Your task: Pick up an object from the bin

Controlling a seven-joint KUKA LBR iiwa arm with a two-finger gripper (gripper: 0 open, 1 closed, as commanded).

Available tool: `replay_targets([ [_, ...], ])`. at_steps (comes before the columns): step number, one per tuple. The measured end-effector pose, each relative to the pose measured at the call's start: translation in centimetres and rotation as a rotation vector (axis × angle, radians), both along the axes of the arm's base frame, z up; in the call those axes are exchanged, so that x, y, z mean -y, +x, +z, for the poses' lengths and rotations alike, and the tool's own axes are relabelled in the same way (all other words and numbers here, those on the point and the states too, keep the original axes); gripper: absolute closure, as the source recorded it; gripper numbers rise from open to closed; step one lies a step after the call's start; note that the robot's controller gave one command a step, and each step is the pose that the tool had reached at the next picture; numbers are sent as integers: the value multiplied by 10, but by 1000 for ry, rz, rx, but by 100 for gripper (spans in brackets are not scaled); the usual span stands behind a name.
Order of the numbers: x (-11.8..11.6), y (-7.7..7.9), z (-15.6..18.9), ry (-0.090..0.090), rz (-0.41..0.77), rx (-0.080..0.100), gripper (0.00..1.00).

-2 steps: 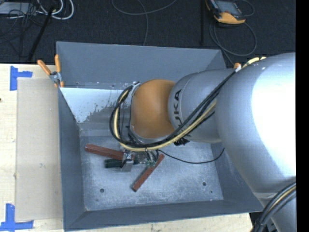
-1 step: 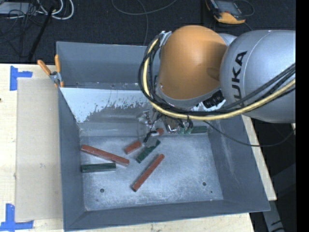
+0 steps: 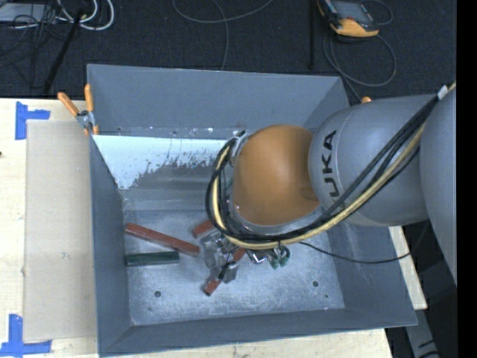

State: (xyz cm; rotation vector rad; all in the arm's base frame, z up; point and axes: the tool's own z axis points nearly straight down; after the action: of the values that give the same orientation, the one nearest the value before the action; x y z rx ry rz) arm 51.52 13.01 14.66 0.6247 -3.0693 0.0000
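A short red-brown stick (image 3: 212, 284) lies slanted on the floor of the bin (image 3: 104, 222), near its middle, upper end hidden. Left of it lie a long red-brown stick (image 3: 160, 239), slightly tilted, and just below that a dark green stick (image 3: 151, 258), level

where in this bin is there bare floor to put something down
Bare floor: the front right corner, and the front left strip between the dark green stick and the front wall. Crowded mid-floor: red-brown sticks around the tool.
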Motion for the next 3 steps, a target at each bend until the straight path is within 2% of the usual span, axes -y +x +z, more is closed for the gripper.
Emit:
replay_targets([
  [1, 0, 2, 3, 2, -4, 8, 0],
  [2, 26, 16, -76, 5, 279, 10, 0],
  [3, 26, 16, -76, 4, 276, 9, 100],
])
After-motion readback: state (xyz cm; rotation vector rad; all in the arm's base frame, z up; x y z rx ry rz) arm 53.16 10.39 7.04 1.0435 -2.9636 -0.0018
